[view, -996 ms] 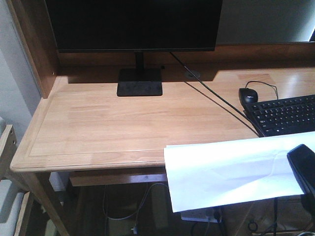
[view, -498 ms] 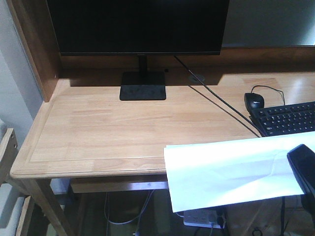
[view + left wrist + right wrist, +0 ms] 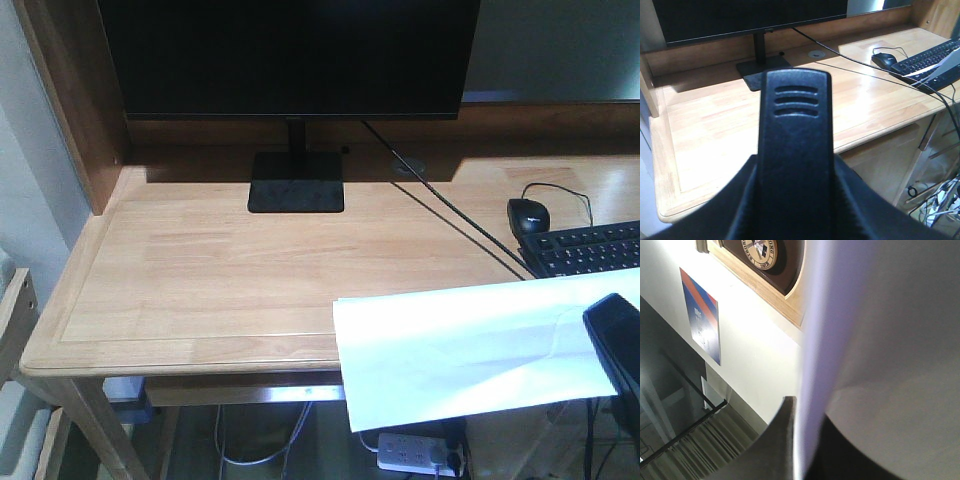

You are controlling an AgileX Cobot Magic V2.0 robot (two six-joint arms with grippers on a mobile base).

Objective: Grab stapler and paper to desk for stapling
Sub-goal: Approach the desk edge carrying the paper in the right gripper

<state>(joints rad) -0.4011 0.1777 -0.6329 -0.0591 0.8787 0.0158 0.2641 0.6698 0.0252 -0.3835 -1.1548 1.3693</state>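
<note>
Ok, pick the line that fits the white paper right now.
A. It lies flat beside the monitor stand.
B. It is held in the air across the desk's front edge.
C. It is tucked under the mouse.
B: the paper hangs across the front edge of the desk, partly over the floor, with the right gripper at its right end. It is nowhere near the monitor stand or the mouse.

We see the monitor [image 3: 290, 50] at the back of the desk [image 3: 200, 270], the mouse [image 3: 528, 213] to its right, and the keyboard [image 3: 585, 247] to the right of the mouse. The paper [image 3: 470, 345], clamped in the right gripper [image 3: 615, 345], hangs over the desk's front right edge and the keyboard. A power strip [image 3: 410, 452] lies below. The stapler [image 3: 792, 125], in the left gripper [image 3: 792, 205], is before the desk.
</note>
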